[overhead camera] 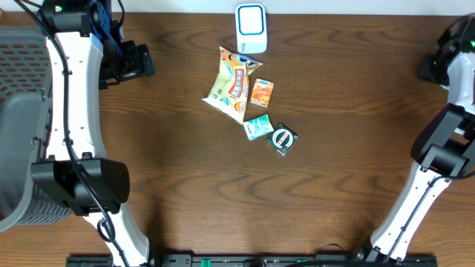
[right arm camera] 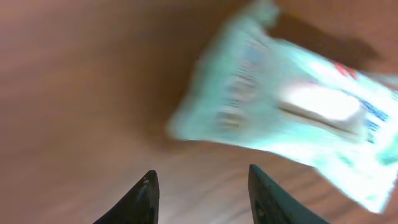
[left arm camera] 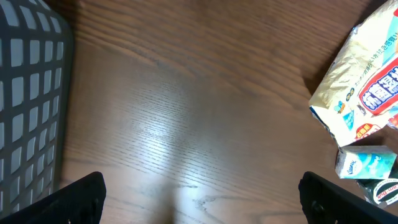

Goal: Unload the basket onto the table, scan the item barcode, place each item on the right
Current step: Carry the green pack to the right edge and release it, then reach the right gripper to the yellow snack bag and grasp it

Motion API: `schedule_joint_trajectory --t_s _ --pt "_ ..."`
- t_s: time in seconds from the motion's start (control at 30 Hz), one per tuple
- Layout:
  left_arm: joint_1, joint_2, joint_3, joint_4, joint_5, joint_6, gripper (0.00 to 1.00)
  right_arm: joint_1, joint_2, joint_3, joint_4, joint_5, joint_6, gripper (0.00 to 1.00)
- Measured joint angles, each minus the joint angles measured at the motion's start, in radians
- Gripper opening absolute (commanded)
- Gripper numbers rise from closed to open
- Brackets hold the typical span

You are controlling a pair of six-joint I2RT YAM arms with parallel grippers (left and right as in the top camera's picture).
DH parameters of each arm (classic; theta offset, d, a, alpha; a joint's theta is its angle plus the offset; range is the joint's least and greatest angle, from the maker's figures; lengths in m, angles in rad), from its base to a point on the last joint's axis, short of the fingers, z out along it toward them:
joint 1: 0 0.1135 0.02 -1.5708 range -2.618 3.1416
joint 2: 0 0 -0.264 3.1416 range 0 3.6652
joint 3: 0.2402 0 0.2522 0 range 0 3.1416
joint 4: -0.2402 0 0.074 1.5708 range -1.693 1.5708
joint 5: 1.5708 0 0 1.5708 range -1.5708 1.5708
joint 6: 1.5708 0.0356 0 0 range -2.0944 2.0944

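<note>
Over the worktop [left arm camera: 186, 112] the left tool [left arm camera: 200, 198] stands wide apart, snack bag [left arm camera: 360, 87] at 2 o'clock; right tool [right arm camera: 202, 194] also apart, blurred pale-green packet [right arm camera: 292, 106] at 1 o'clock.

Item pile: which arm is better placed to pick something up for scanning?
Right, probably. The right gripper has a pale packet just ahead of its parted fingertips, though its view is blurred. The left gripper hangs open over bare table, the snack bag off to its side.
</note>
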Motion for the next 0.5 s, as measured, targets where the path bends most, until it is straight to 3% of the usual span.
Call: schedule_joint_trajectory --t_s 0.13,0.23,0.27,0.5 --pt "0.0 0.0 0.0 0.0 0.0 0.0 0.98 0.044 -0.079 0.0 -0.026 -0.288 0.004 0.48" --pt "0.0 0.0 0.0 0.0 0.0 0.0 0.98 0.106 -0.123 0.004 -0.125 -0.597 0.003 0.68" --pt "0.0 0.0 0.0 0.0 0.0 0.0 0.98 0.121 -0.124 0.005 -0.172 -0.647 0.009 0.73" --pt "0.0 0.0 0.0 0.0 0.0 0.0 0.98 0.275 -0.122 0.0 -0.411 -0.777 -0.039 0.78"
